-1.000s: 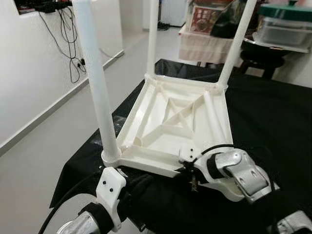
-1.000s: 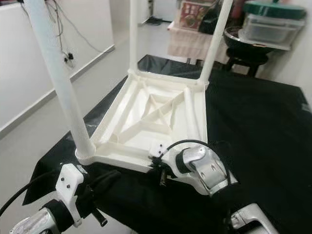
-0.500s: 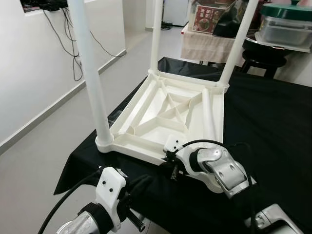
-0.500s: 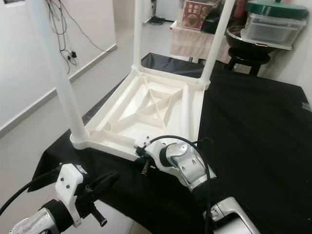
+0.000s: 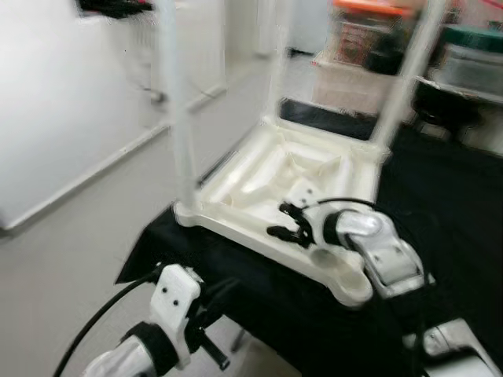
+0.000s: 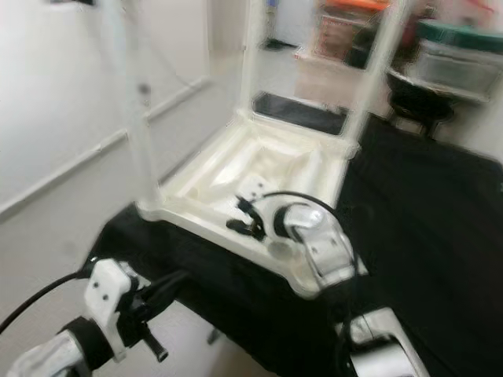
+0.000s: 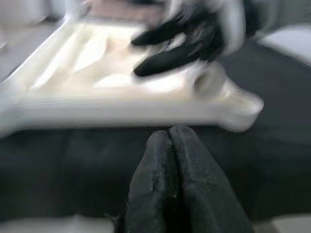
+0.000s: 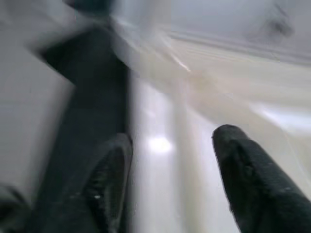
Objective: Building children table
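Lying upside down at the frame's centre on the black-draped table [image 5: 440,196], the white plastic children's table [image 5: 267,184] is presenting its empty near-corner leg socket; right end effector [image 5: 284,225] is hovering open-fingered above its rim, left end effector [image 7: 170,141] is waiting closed and empty.

Upturned table [image 5: 267,184] on cloth [image 5: 440,196]

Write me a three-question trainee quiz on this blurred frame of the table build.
1. True or false: the upturned white table lies on a black cloth.
2. Which gripper reaches over the table frame: A left, B right?
3. How many legs stand fitted?

Key:
1. True.
2. B: the right gripper, fingers apart; the left gripper is below the table edge, fingers together.
3. Three; the near right corner socket is empty.
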Robot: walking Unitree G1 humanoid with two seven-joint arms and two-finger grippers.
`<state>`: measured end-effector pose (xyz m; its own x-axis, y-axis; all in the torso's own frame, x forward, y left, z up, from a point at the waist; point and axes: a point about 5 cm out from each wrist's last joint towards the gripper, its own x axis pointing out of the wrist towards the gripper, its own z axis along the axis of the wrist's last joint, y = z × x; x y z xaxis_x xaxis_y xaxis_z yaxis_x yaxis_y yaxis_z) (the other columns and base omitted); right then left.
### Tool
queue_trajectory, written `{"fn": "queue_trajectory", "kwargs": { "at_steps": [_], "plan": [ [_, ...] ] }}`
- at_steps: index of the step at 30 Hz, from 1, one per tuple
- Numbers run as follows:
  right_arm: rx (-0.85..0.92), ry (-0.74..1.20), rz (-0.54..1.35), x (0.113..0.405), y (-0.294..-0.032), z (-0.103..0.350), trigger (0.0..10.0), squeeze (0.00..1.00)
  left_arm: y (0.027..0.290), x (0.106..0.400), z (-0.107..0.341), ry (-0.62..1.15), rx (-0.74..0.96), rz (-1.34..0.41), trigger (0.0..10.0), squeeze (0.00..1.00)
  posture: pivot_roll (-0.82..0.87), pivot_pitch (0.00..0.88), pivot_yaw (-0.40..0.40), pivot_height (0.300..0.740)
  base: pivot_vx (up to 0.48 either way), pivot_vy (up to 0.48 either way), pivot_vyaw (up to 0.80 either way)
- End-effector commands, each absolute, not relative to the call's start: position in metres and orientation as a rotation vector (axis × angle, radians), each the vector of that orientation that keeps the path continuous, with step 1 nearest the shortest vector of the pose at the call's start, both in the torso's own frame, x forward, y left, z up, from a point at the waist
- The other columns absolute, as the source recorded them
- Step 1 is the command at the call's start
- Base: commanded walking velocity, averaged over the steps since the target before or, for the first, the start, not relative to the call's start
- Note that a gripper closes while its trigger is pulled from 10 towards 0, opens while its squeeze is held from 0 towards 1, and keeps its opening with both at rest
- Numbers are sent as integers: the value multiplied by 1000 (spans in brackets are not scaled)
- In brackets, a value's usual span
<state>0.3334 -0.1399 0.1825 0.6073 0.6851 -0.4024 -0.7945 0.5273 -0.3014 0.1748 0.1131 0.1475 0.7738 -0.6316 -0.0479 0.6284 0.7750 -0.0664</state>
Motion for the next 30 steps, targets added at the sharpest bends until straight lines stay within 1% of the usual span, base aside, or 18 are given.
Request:
{"fn": "queue_trajectory", "kwargs": {
  "at_steps": [1, 8, 9, 10, 11, 14, 15, 16, 17, 18, 19, 20, 21, 22, 23, 24, 29, 30],
  "plan": [
    [-444, 190, 1010, 321, -142, 188, 10000, 1000, 112, 177, 152, 51, -26, -696, 10000, 0, 4, 52, -59, 740, 0, 0, 0],
    [-441, 164, 1021, 314, -150, 192, 10000, 1000, 114, 181, 156, 31, 2, -686, 10000, 0, -4, 51, -56, 740, 0, 0, 0],
    [-448, 161, 944, 314, -157, 190, 10000, 1000, 116, 186, 160, 8, 15, -663, 10000, 0, -12, 48, -53, 740, 0, 0, 0],
    [-450, 158, 909, 314, -159, 189, 10000, 1000, 117, 189, 162, 0, 19, -651, 10000, 0, -12, 48, -53, 740, 0, 0, 0],
    [-450, 158, 909, 314, -159, 189, 10000, 1000, 117, 189, 162, 0, 19, -651, 10000, 0, -12, 48, -53, 740, 0, 0, 0],
    [-472, 143, 802, 318, -169, 188, 10000, 1000, 121, 192, 164, -13, 35, -621, 10000, 0, -16, 47, -48, 740, 0, 0, 0],
    [-472, 143, 802, 318, -169, 188, 10000, 1000, 121, 192, 164, -13, 35, -621, 10000, 0, -16, 47, -48, 740, 0, 0, 0],
    [-459, 139, 697, 321, -180, 191, 10000, 910, 123, 193, 164, -15, 46, -608, 10000, 0, -16, 47, -48, 740, 0, 0, 0],
    [-459, 139, 670, 322, -183, 192, 10000, 910, 123, 193, 164, -15, 50, -605, 10000, 0, -16, 47, -48, 740, 0, 0, 0],
    [-471, 145, 651, 320, -187, 192, 10000, 694, 124, 193, 165, -16, 52, -601, 10000, 0, -22, 48, -49, 740, 0, 0, 0],
    [-481, 149, 643, 318, -189, 191, 10000, 522, 125, 194, 165, -18, 53, -596, 10000, 0, -22, 48, -49, 740, 0, 0, 0],
    [-481, 149, 643, 318, -189, 191, 10000, 522, 125, 194, 165, -18, 53, -596, 10000, 0, -22, 48, -49, 740, 0, 0, 0],
    [-492, 157, 632, 316, -192, 190, 10000, 302, 126, 194, 165, -19, 54, -590, 10000, 0, -22, 48, -49, 740, 0, 0, 0],
    [-498, 162, 624, 314, -193, 190, 10000, 251, 127, 195, 165, -19, 55, -585, 10000, 0, -28, 51, -46, 740, 0, 0, 0],
    [-498, 162, 624, 314, -193, 190, 10000, 251, 127, 195, 165, -19, 55, -585, 10000, 0, -28, 51, -46, 740, 0, 0, 0],
    [-509, 173, 613, 312, -195, 188, 10000, 0, 127, 195, 165, -19, 54, -583, 10000, 0, -28, 51, -46, 740, 0, 0, 0],
    [-540, 197, 583, 308, -195, 181, 10000, 0, 128, 196, 165, -17, 53, -580, 10000, 0, -35, 55, -42, 740, 0, 0, 0],
    [-539, 211, 591, 305, -191, 175, 10000, 0, 128, 196, 165, -15, 50, -580, 10000, 0, -36, 57, -39, 740, 0, 0, 0]
  ]
}}
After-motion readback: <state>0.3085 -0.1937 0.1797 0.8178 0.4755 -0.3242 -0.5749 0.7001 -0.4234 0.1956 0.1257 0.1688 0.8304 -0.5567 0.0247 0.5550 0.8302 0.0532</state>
